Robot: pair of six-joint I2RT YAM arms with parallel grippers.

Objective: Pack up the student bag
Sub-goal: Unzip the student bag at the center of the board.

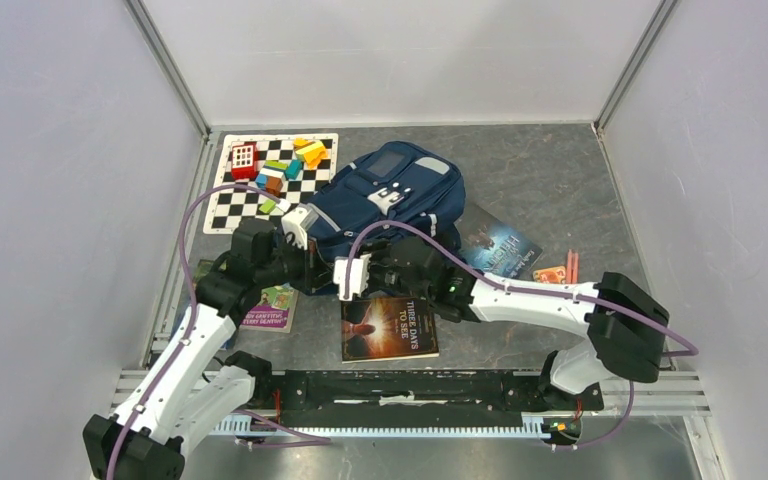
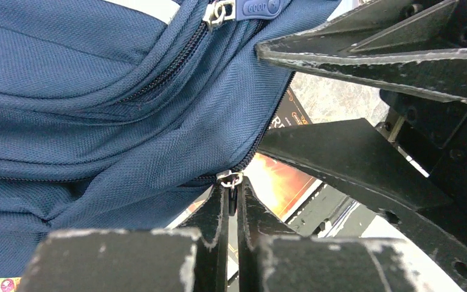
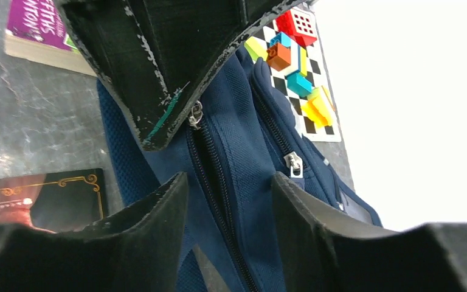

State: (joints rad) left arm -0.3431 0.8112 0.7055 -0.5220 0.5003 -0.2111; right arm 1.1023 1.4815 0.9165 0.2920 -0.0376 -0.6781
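Observation:
The navy student bag (image 1: 400, 190) lies in the middle of the table, with both grippers at its near edge. My left gripper (image 2: 231, 196) is shut on a small metal zipper pull (image 2: 230, 179) at the end of the bag's main zipper. In the right wrist view the same pull (image 3: 195, 114) shows under the left fingers (image 3: 152, 79). My right gripper (image 3: 228, 201) is open, its jaws standing either side of the bag's zipper seam (image 3: 219, 182), with blue fabric between them. A second zipper pull (image 3: 294, 163) hangs free on a front pocket.
A book titled "Three Days to See" (image 1: 390, 328) lies just in front of the bag, and a dark book (image 1: 500, 245) to its right. A purple and green book (image 1: 270, 308) lies front left. A chequered mat with coloured blocks (image 1: 275, 175) is at the back left.

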